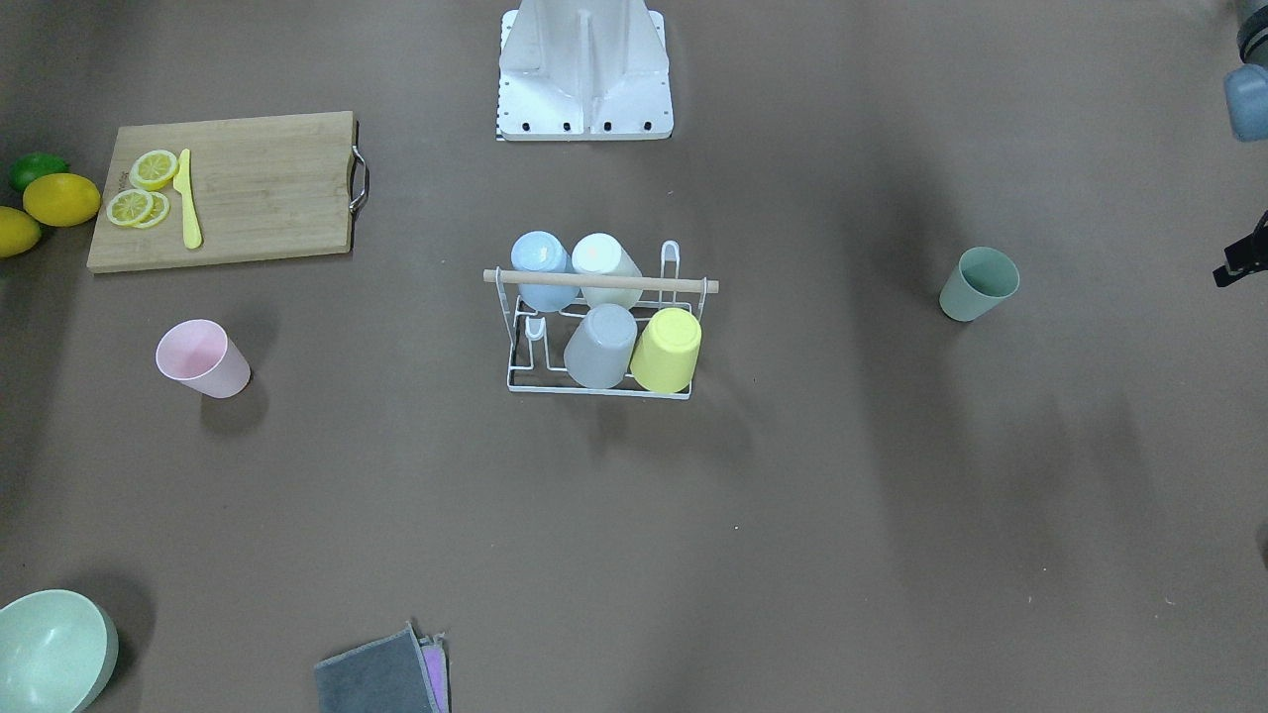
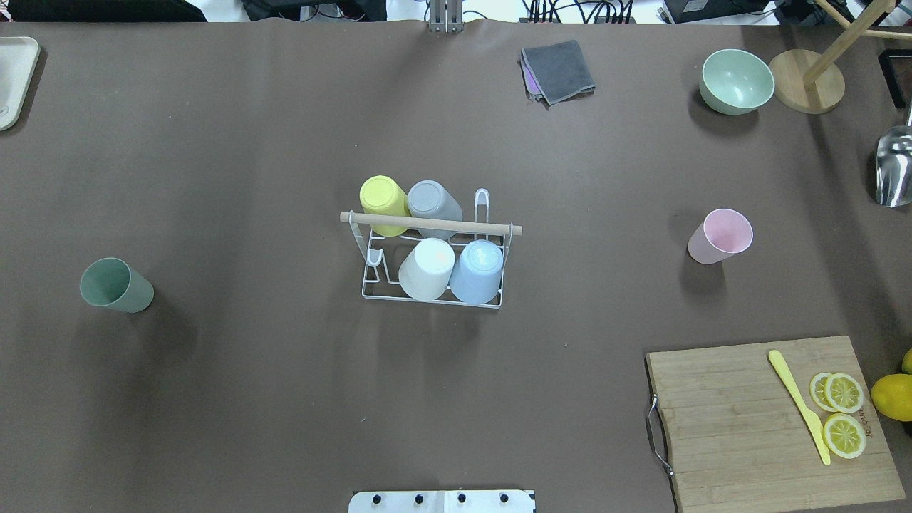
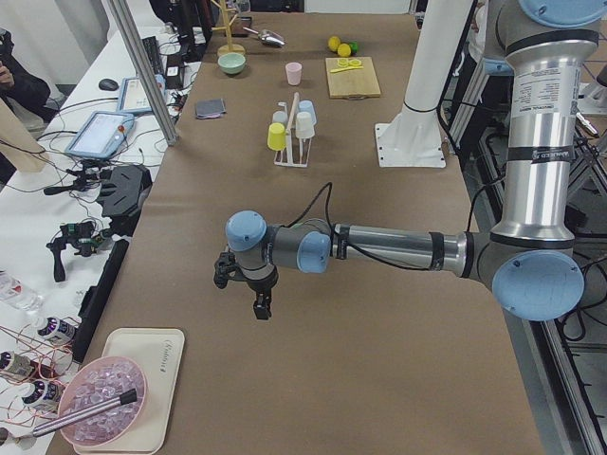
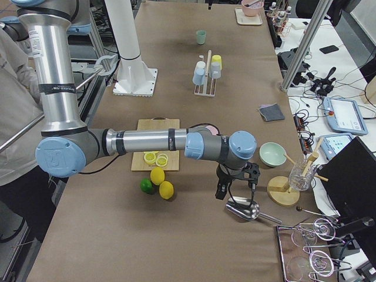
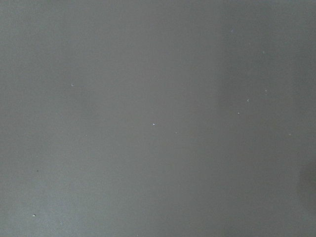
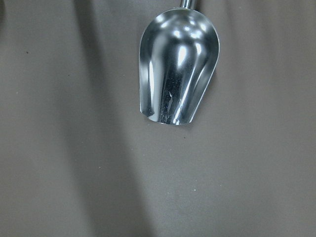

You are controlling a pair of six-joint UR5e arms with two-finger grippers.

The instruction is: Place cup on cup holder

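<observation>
The white wire cup holder (image 2: 427, 223) with a wooden rod stands mid-table and carries yellow, grey, white and blue cups upside down. A green cup (image 2: 114, 285) stands upright far to its left, and a pink cup (image 2: 721, 235) stands upright to its right. My left gripper (image 3: 245, 294) hovers over bare table near the table's left end, well away from the green cup. My right gripper (image 4: 237, 183) hovers well above a metal scoop (image 6: 177, 69) at the right end. I cannot tell whether either gripper is open or shut. Both look empty.
A cutting board (image 2: 734, 420) with lemon slices and a yellow knife lies near right, with lemons beside it. A green bowl (image 2: 736, 80), a wooden stand (image 2: 805, 89) and a grey cloth (image 2: 559, 70) sit along the far edge. A tray (image 2: 14, 78) is far left.
</observation>
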